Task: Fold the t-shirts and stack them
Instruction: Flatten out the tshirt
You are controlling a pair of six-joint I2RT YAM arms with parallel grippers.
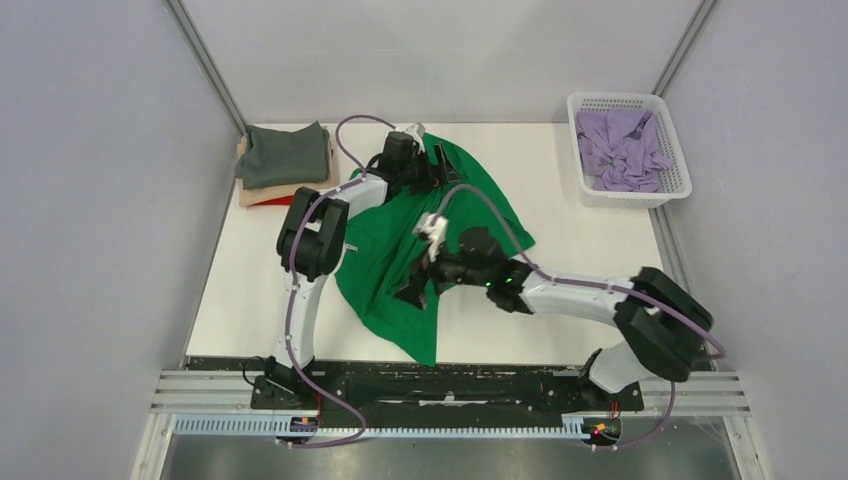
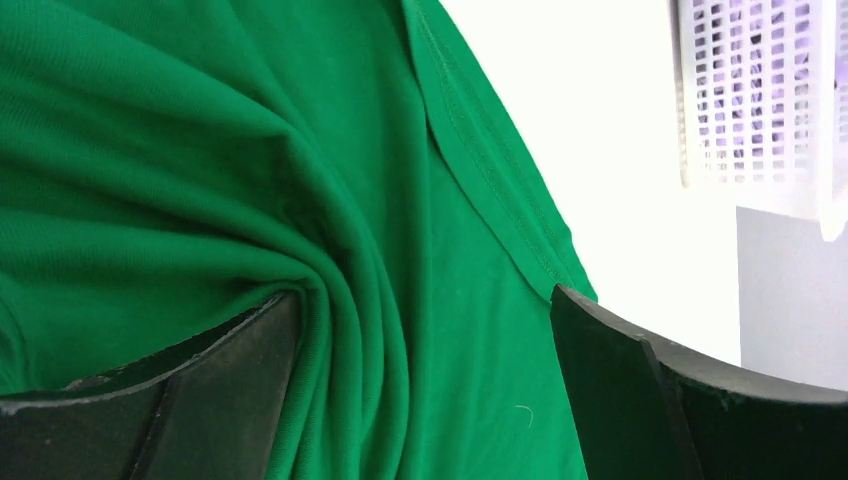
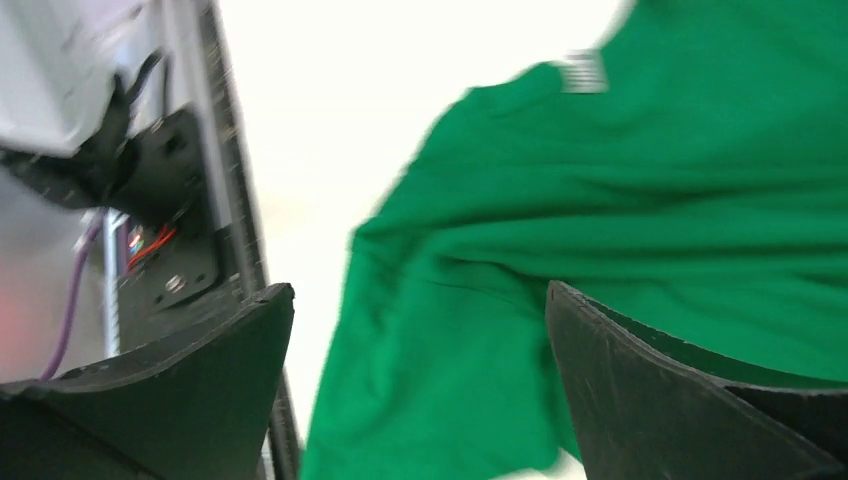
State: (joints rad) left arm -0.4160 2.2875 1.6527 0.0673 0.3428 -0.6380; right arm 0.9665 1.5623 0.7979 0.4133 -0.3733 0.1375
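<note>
The bright green t-shirt (image 1: 400, 250) lies crumpled and partly spread across the middle of the table. It fills the left wrist view (image 2: 250, 150) and shows in the right wrist view (image 3: 620, 230). My left gripper (image 1: 445, 165) is open over the shirt's far edge, with a bunched fold lying between its jaws. My right gripper (image 1: 412, 290) is open over the shirt's near part, jaws wide apart and empty. A dark grey t-shirt (image 1: 285, 153) lies folded on a tan one (image 1: 262, 190) and a red one (image 1: 270, 200) at the back left. Lavender t-shirts (image 1: 622, 150) lie in the basket.
The white mesh basket (image 1: 583, 180) stands at the back right and shows in the left wrist view (image 2: 750, 90). Grey walls enclose the table on the left, back and right. The arms' base rail (image 1: 450, 385) runs along the near edge.
</note>
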